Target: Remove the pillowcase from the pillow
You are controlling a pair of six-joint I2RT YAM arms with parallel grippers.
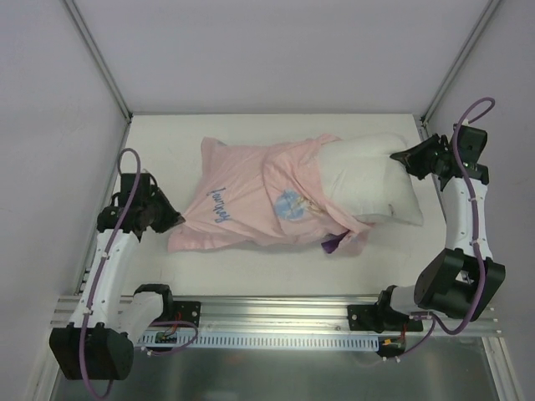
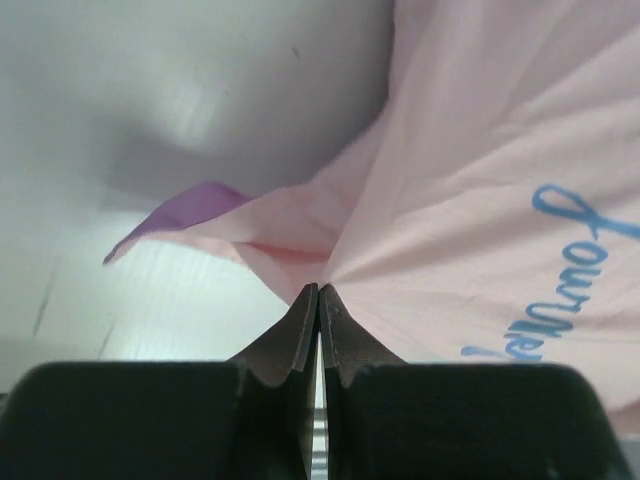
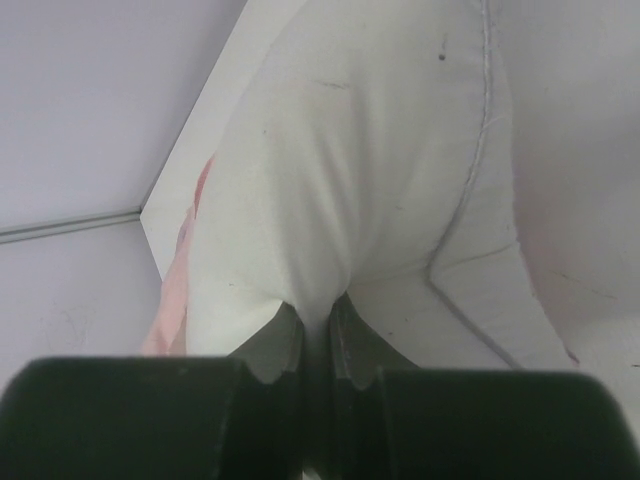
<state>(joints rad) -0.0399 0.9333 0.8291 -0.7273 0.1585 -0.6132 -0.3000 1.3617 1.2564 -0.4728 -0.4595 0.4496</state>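
The pillowcase (image 1: 251, 200), turned pale pink side out with blue lettering, lies across the middle of the table and covers the left part of the white pillow (image 1: 376, 180). The pillow's right end sticks out bare. My left gripper (image 1: 177, 220) is shut on the pillowcase's left edge; in the left wrist view (image 2: 319, 290) the pink fabric (image 2: 480, 170) fans out from the closed fingertips, with a purple corner (image 2: 180, 212) showing. My right gripper (image 1: 399, 155) is shut on the pillow's far right end; the right wrist view (image 3: 318, 305) shows white pillow fabric (image 3: 340, 150) pinched between the fingers.
The white table (image 1: 276, 276) is fenced by grey walls and slanting frame posts (image 1: 99, 58) at the back corners. A purple bit of fabric (image 1: 333, 244) shows at the pillowcase's near edge. The aluminium rail (image 1: 276, 313) runs along the near side.
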